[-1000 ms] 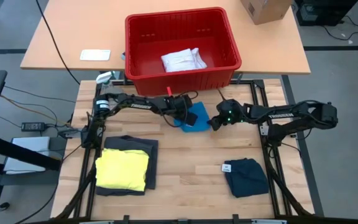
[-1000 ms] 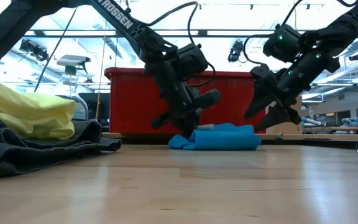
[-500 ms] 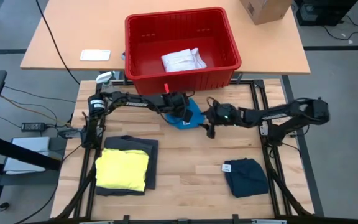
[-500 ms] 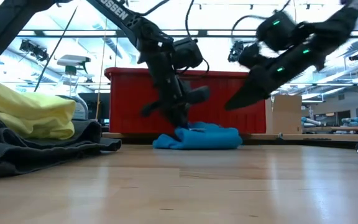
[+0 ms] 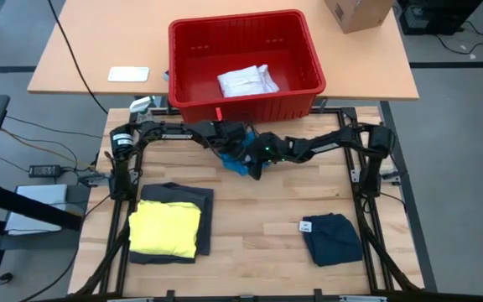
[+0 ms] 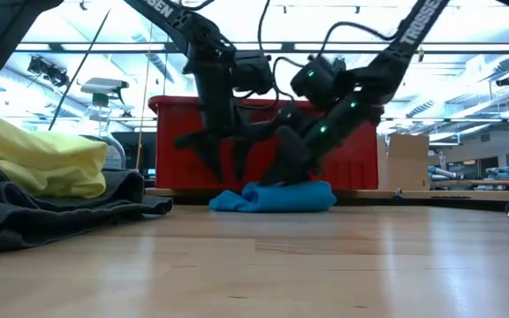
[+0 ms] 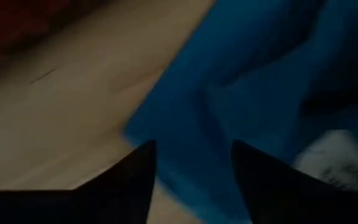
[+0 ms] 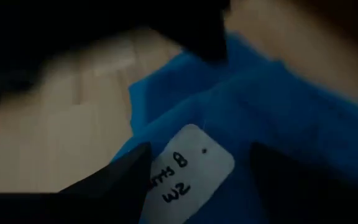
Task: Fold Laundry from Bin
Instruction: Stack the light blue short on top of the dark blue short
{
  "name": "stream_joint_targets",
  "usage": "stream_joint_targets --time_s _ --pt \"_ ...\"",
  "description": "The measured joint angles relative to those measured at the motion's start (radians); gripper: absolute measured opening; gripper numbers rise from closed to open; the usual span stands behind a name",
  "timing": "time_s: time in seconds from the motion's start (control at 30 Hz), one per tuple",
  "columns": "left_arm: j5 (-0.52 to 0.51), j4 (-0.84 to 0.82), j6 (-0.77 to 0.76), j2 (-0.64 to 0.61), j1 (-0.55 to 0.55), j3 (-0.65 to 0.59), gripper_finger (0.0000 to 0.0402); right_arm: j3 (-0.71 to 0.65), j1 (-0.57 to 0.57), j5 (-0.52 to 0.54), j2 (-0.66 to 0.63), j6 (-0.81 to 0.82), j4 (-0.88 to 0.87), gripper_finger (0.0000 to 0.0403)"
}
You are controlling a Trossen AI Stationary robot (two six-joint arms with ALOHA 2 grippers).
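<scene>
A blue garment [image 6: 277, 198] lies bunched on the table in front of the red bin [image 5: 173, 59]; a white tag [image 8: 188, 168] lies on top of it. My left gripper [image 6: 224, 172] hangs open just above the garment's left part, fingers pointing down. My right gripper [image 8: 197, 186] is open and low over the garment, one finger on either side of the tag. In the high view both grippers [image 5: 246, 155] cover most of the blue cloth. A white garment [image 5: 247, 81] lies inside the bin. My right gripper slants down from the table's right toward the top of the blue garment beside its white tag [image 8: 204, 149]. I cannot tell whether its open fingers touch the cloth.
A folded yellow garment [image 5: 166, 228] lies on a dark grey one [image 5: 187, 195] at the near left. A dark folded garment [image 5: 334, 239] with a small label lies at the near right. A cardboard box [image 5: 357, 13] and a pale rag [image 5: 129, 74] lie on the far table.
My left gripper has opened, let go of the blue garment and risen a little. My right gripper has swung toward the table's left and down onto the garment, rolling as it went. The garment has slid toward the table's left and settled.
</scene>
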Motion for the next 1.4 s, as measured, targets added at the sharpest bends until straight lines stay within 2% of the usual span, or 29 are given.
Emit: stream_joint_targets --time_s 0.1,0.23,0.4,0.43,0.5,0.63,0.67,0.83,0.93,1.1,1.2,1.4 --pt "0.022 -0.101 0.037 -0.032 -0.011 0.000 0.0237 0.034 -0.001 -0.024 0.055 0.044 -0.079 0.0273" --pt "0.030 -0.207 0.055 -0.073 -0.044 0.003 0.0250 0.054 0.003 -0.061 0.055 0.125 -0.176 0.0263" --pt "0.145 -0.171 0.086 -0.145 -0.105 0.006 0.0251 0.037 0.060 -0.323 -0.047 0.345 -0.308 0.0258" --pt "0.164 -0.160 0.097 -0.156 -0.116 0.006 0.0251 0.034 0.074 -0.349 -0.082 0.382 -0.309 0.0258" --pt "0.192 -0.157 0.115 -0.162 -0.131 0.004 0.0251 0.039 0.095 -0.312 -0.164 0.415 -0.300 0.0258" --pt "0.252 -0.104 0.171 -0.169 -0.122 0.004 0.0251 0.040 0.084 -0.066 -0.279 0.416 -0.431 0.0258" --pt "0.263 -0.082 0.181 -0.166 -0.119 0.004 0.0251 0.039 0.075 -0.042 -0.299 0.416 -0.474 0.0258" --pt "0.313 0.057 0.210 -0.131 -0.106 0.000 0.0251 0.040 0.033 -0.075 -0.355 0.374 -0.645 0.0258" --pt "0.352 0.123 0.215 -0.096 -0.101 0.003 0.0251 0.015 0.027 -0.095 -0.346 0.338 -0.625 0.0258" --pt "0.376 0.102 0.228 -0.024 -0.122 0.000 0.0251 -0.038 0.003 -0.176 -0.262 0.354 -0.515 0.0259" --pt "0.367 0.093 0.237 0.017 -0.138 0.000 0.0251 -0.044 0.006 -0.191 -0.206 0.352 -0.465 0.0262" --pt "0.322 0.031 0.235 0.100 -0.149 0.001 0.0251 -0.043 0.044 -0.314 -0.066 0.385 -0.266 0.0264"
